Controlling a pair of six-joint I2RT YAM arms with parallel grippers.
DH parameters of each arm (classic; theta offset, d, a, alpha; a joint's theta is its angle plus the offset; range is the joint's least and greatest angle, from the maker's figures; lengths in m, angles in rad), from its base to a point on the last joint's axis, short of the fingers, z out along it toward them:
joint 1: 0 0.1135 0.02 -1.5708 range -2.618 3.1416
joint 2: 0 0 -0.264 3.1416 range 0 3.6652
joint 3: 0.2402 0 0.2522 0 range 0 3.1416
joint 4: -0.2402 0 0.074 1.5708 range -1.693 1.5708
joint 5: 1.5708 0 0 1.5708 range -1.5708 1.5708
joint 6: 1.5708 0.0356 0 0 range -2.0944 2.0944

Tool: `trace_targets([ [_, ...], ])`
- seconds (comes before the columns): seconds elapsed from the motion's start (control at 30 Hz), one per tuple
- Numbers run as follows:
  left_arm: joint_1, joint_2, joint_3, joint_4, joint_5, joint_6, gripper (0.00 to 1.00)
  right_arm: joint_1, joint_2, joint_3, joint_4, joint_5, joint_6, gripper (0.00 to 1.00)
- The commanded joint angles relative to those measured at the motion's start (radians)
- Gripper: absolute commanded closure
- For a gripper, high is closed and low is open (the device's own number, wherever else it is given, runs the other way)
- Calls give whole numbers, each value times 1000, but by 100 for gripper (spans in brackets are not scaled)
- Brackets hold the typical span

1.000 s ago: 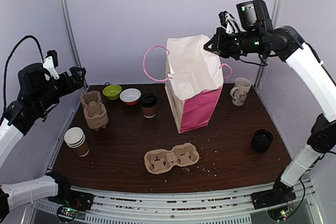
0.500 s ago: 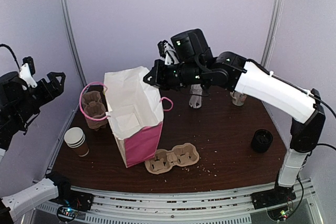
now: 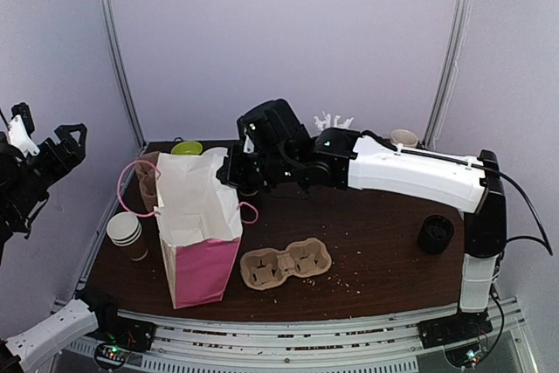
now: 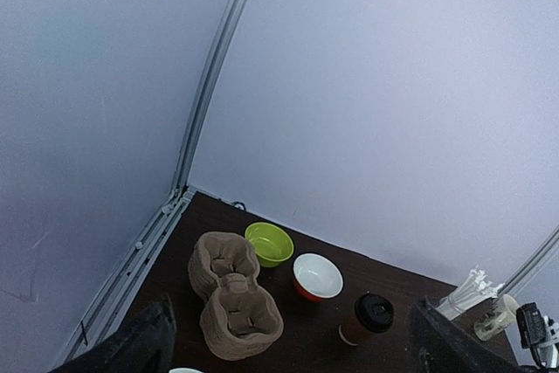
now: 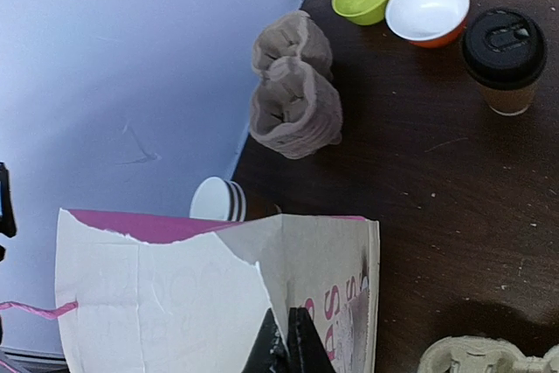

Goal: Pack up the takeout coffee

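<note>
The takeout coffee [image 4: 371, 316], a brown cup with a black lid, stands at the back of the table beside a red-and-white bowl [image 4: 318, 275]. It also shows in the right wrist view [image 5: 507, 58]; in the top view my right arm hides it. My right gripper [image 3: 225, 168] is shut on the torn top edge of the pink-and-white paper bag [image 3: 196, 224], as the right wrist view shows [image 5: 290, 347]. The bag stands open at the front left. My left gripper [image 3: 74, 141] is open and empty, held high at the far left, away from the table's things.
A stack of pulp cup carriers [image 3: 148, 176] and a green bowl [image 3: 186, 148] are at the back left. Lidless cups [image 3: 127, 235] stand left of the bag. A flat two-cup carrier [image 3: 286, 264] lies front centre. Black lids [image 3: 435, 234] and a mug [image 3: 403, 138] are at the right.
My right gripper has carried the bag from the middle of the table to the front left, reaching far across. My left arm has drawn back to the left.
</note>
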Motion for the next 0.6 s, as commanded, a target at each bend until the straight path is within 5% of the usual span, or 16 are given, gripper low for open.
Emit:
trace_targets([
  [0.0,1,4,-22,2,21,-12,5,-24,-42,-97,-1,67,23,100],
  [0.57,1,110,-105,115,184,-39,7,-129,-337,-391,-153,248,-10,100],
])
